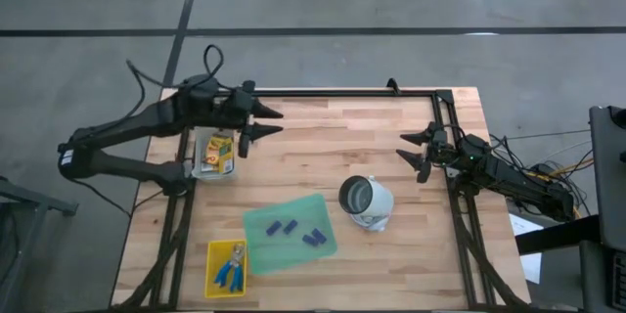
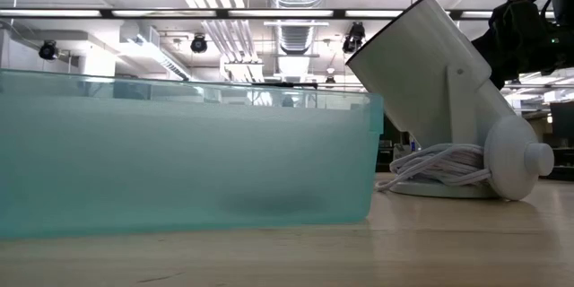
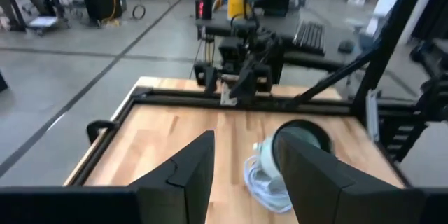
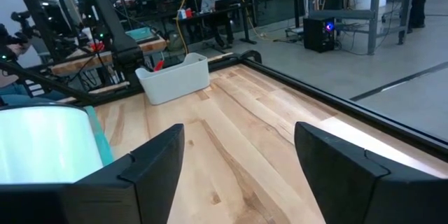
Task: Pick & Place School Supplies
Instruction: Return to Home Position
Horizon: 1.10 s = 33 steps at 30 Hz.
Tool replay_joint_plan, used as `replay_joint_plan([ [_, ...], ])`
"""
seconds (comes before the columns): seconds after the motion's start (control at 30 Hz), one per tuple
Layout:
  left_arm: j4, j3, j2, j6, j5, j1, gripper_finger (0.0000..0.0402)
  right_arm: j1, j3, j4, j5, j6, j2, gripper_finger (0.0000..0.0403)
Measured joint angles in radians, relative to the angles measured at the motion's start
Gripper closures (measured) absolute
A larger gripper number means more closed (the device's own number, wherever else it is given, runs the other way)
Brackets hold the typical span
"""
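My left claw (image 1: 272, 121) hangs empty, fingers apart, beside the grey bin (image 1: 197, 156) that holds the crayon boxes (image 1: 216, 152). The blue-handled tools (image 1: 231, 266) lie in the yellow bin (image 1: 215, 289). The purple pieces (image 1: 293, 230) sit in the green tray (image 1: 269, 252). My right claw (image 1: 409, 149) hangs spread and empty at the tabletop (image 1: 323, 147) edge. I judge the sorting done.

Spread hand (image 4: 238, 130) faces pale bin (image 4: 175, 84)

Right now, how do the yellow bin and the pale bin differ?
The yellow bin lies low in the high view and holds blue-handled tools; the pale bin lies higher, near the left gripper, and holds yellow-and-green crayon boxes. Both are small open-topped rectangular bins on the table's left side.
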Motion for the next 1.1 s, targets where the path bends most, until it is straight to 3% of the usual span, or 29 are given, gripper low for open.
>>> replay_joint_plan([
  [0.37,0.297,-0.378,-0.304,-0.138,0.001,-0.012,0.0239,0.0,0.0,0.0,0.0,-0.001,0.0,0.0136],
  [0.7,0.309,-0.604,-0.582,-0.213,0.014,-0.012,0.0239,0.0,0.0,0.0,0.0,-0.001,0.0,0.0142],
  [0.9,0.307,-0.722,-0.72,-0.291,-0.111,-0.011,0.0239,0.0,0.0,0.0,0.0,-0.001,0.0,0.0134],
  [1.1,0.305,-0.817,-0.862,-0.31,-0.123,-0.012,0.0239,0.0,0.0,0.0,0.0,-0.001,0.0,0.0131],
])
